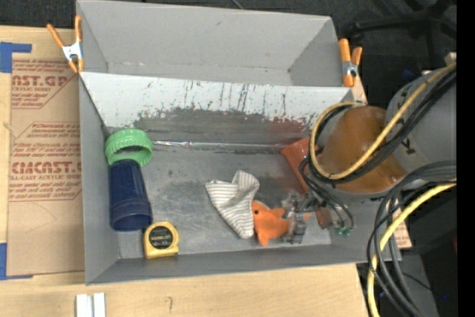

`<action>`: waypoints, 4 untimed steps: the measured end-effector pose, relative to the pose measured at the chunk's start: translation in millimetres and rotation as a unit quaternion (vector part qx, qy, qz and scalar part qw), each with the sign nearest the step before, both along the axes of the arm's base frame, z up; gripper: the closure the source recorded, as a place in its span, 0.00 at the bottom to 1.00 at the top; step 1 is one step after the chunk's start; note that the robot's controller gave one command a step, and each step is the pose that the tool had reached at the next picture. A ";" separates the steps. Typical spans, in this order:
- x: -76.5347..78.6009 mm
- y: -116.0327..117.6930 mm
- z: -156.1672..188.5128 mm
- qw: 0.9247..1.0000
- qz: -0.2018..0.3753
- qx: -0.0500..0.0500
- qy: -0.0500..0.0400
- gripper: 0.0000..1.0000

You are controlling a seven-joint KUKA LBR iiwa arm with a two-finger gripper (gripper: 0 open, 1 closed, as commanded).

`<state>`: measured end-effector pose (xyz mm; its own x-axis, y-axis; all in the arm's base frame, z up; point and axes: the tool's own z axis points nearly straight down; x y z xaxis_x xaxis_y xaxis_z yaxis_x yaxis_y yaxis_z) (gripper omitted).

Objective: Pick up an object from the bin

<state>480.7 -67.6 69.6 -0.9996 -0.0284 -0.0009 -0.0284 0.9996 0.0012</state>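
Camera view: claw [295,219] is down at the floor of the bin [208,48], toward the front-right, with the arm coming in from the right. Can't tell whether it stands wide or narrow — wrist and cables crowd it, and nothing reads clearly as gripped.

Nearest thing is a small orange piece [266,223] of irregular shape. It lies on the bin floor just beside the claw on its left, maybe touching, but I can't confirm contact. A crumpled striped cloth [234,203], white and grey, lies against the orange piece's left side and seems to overlap its upper edge.

Well apart, by the left wall, a blue cup [128,193] lies on its side with a green ring [128,147] at its upper end. A yellow tape measure [161,238] sits just below the cup, near the front wall.

Handling, my read:
- Orange piece looks small and light, likely plastic or rubber; stiffness unclear.
- Weight is no concern. It sits low on the metal floor, so it could skate away under a closing claw.
- Best hold is across its right-hand end, nearest the claw and away from the cloth.
- Risk is pinching cloth along with it — it's soft and would drag and snag.
- Front wall is close, so there's little room to approach from that side.
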 end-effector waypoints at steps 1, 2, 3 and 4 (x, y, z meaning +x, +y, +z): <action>0.0 0.0 0.0 1.000 0.000 0.000 0.000 1.00; -1.0 0.2 3.0 1.000 0.000 0.000 0.002 1.00; -1.5 0.4 14.5 1.000 0.000 0.000 0.002 1.00; -0.9 0.4 26.4 1.000 0.000 0.000 0.001 1.00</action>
